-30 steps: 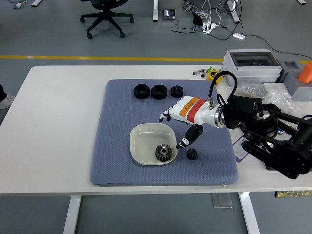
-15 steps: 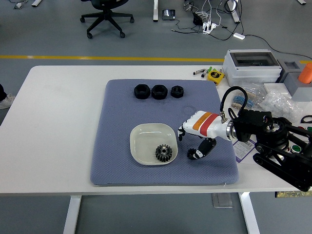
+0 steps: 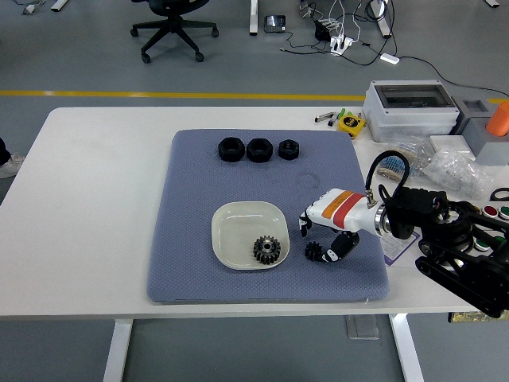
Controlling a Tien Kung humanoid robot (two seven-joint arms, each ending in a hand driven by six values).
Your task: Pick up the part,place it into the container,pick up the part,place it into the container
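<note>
- You have three black nuts in a row at the far side of the blue mat (image 3: 199, 263): the left nut (image 3: 230, 149), the middle nut (image 3: 259, 150) and the smaller right nut (image 3: 288, 149), each just beside the next.
- You have two gears. The larger gear (image 3: 267, 249) lies inside the one white bowl (image 3: 231, 231), toward its near right corner.
- The small gear (image 3: 315, 253) sits on the mat just to the right of the bowl, outside it.
- One hand is in your view: the right hand (image 3: 332, 225), white with an orange and red band, reaching in from the right and low over the mat.
- Its fingers (image 3: 305, 223) curl downward above the small gear, and the thumb (image 3: 340, 248) sits against the gear's right side. You cannot tell whether the grasp has fully closed on the gear; the gear looks to rest on the mat.
- Beyond the mat on the right you have two grey boxes (image 3: 411, 107) and one yellow tape measure (image 3: 347, 123).
</note>
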